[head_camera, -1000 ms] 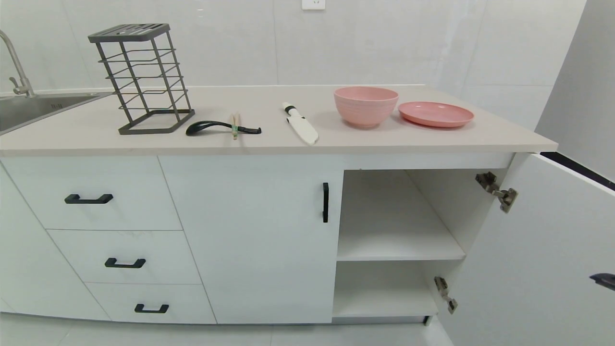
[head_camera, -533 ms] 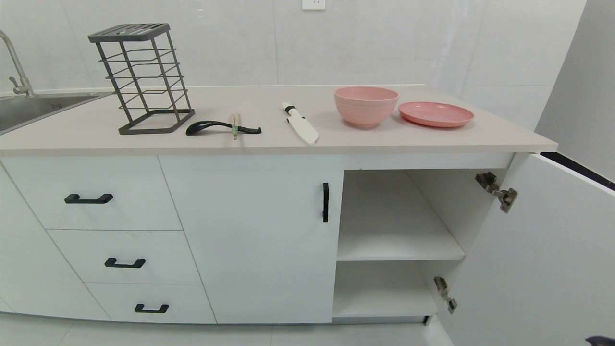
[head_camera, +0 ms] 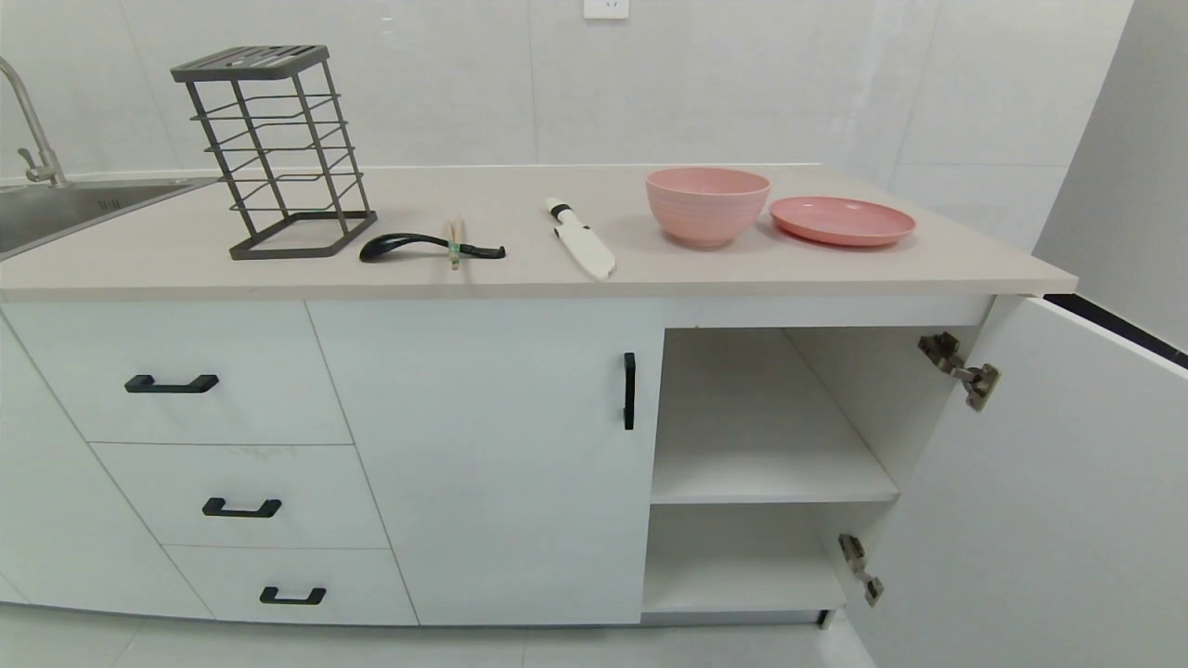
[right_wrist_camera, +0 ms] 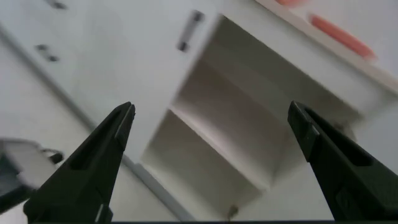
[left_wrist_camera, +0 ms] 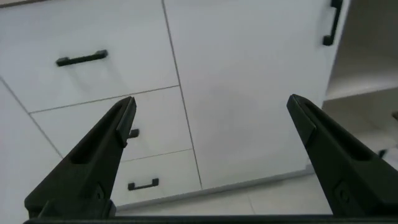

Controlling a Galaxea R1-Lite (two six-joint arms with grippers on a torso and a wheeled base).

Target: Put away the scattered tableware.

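Head view. All the tableware is found on the countertop (head_camera: 520, 190); nothing has been put away yet, so the task is judged to be at its start. From the counter's middle:
- A black spoon (head_camera: 382, 248) is noted at 9 o'clock, with its handle laid across a pair of chopsticks (head_camera: 454, 243).
- A knife (head_camera: 583, 243) in a white sheath lies at the middle itself, its tip toward the front edge.
- A pink bowl (head_camera: 707, 204) stands upright at 3 o'clock. A pink plate (head_camera: 842, 221) lies flat just beside it, farther along 3 o'clock, and it cannot be told whether the two touch.
- A dark wire rack (head_camera: 251, 63) stands beyond the spoon at 9 o'clock, near the sink (head_camera: 56, 209).

Below the bowl, at 6 o'clock, the cupboard door (head_camera: 1049, 482) is swung wide, so an upper shelf (head_camera: 752, 445) and a lower one are exposed. That step is judged done. Five pieces are left to be stowed.

Left wrist view. The left gripper (left_wrist_camera: 210, 102) is held low before the drawers (left_wrist_camera: 93, 59). Its fingers are spread wide and nothing is held between them.

Right wrist view. The right gripper (right_wrist_camera: 210, 111) is seen before the open cupboard. Its fingers are likewise spread wide and nothing is gripped. The plate's edge is glimpsed above the shelves, blurred.
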